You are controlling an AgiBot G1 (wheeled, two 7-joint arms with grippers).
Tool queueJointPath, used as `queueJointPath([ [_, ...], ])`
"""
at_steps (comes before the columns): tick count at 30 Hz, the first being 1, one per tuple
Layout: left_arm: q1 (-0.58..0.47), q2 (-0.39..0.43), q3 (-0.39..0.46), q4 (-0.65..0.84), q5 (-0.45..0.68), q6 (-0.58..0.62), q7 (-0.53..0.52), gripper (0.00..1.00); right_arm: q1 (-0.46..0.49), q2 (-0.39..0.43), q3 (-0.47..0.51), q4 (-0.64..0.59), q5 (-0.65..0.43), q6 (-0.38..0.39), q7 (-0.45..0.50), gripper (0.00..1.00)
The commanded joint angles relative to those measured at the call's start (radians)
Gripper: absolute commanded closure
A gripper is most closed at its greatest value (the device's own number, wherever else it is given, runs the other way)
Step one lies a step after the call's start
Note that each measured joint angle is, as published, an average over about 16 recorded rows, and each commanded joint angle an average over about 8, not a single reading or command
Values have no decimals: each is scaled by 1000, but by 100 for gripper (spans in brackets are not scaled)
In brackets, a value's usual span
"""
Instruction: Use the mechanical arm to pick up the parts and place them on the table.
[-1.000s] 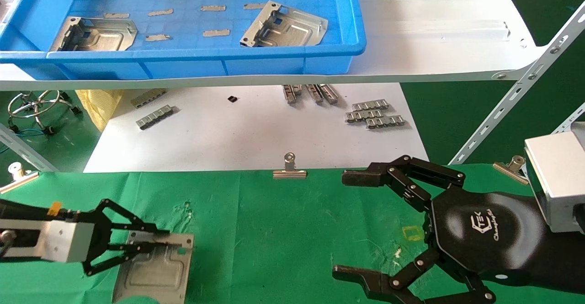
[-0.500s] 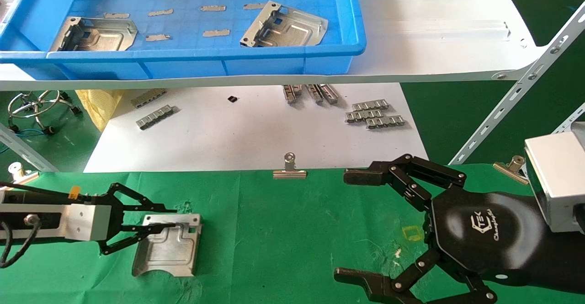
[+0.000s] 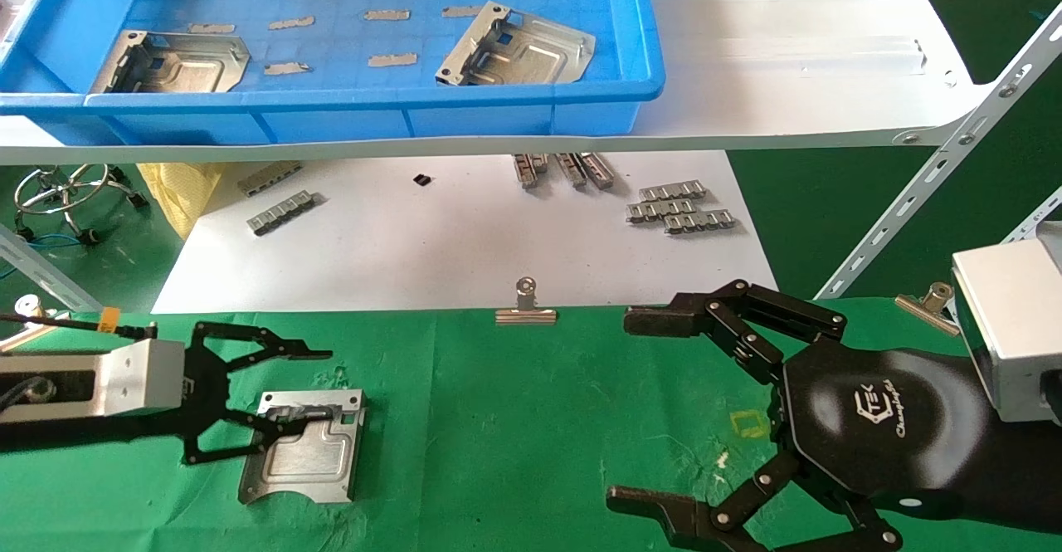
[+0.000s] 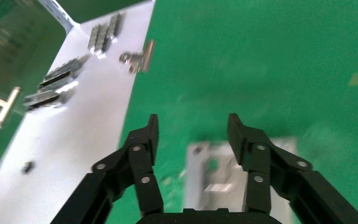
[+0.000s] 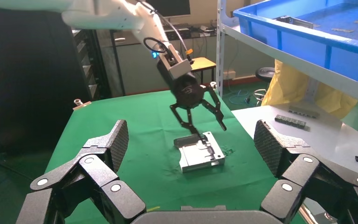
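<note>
A table [image 3: 514,419] covered in wrinkled bright green cloth fills the near part of the head view. On its left side lies one silvery sheet-metal part [image 3: 305,456], flat on the cloth, roughly square with an embossed recess.

The left gripper [image 3: 286,398] sits at the far left of the table, its silver wrist block behind it. Its black jointed fingers [image 3: 265,344] are spread apart and grip nothing. One finger reaches over the bare cloth just beyond the part's far edge; the other lies across the part's far-left corner, and whether it touches the metal cannot be told. In the left wrist view the two fingers [image 4: 142,149] stand apart with the part [image 4: 223,177] on the cloth between and below them. In the right wrist view the left gripper [image 5: 200,122] hangs just above the part [image 5: 200,156], jaws splayed, tips at the plate's far edge.

The right gripper [image 3: 639,407] rests at the right side of the table, its hexagonal black palm bearing a white logo. Its claw fingers [image 3: 730,319] are wide open and empty, well apart from the part.

Beyond the table edge, with a silver binder clip [image 3: 525,310] on it, is a white board [image 3: 431,245] carrying small ribbed grey strips [image 3: 680,207]. Above, a white shelf [image 3: 788,62] holds a blue tray [image 3: 614,46] with two more parts [image 3: 518,47] lying inside, one at the left end [image 3: 170,62] and one near the right end.
</note>
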Motion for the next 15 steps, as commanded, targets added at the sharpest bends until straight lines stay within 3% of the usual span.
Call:
queueJointPath([
  [1,34,-16,-6,-32,-53,3,-64,0,0,0,0,0,0,0,0,0],
  [7,79,-35,-10,-80,-113,6,-104,0,0,0,0,0,0,0,0,0],
  [15,63,-28,-17,-69,-87,3,-94,0,0,0,0,0,0,0,0,0],
])
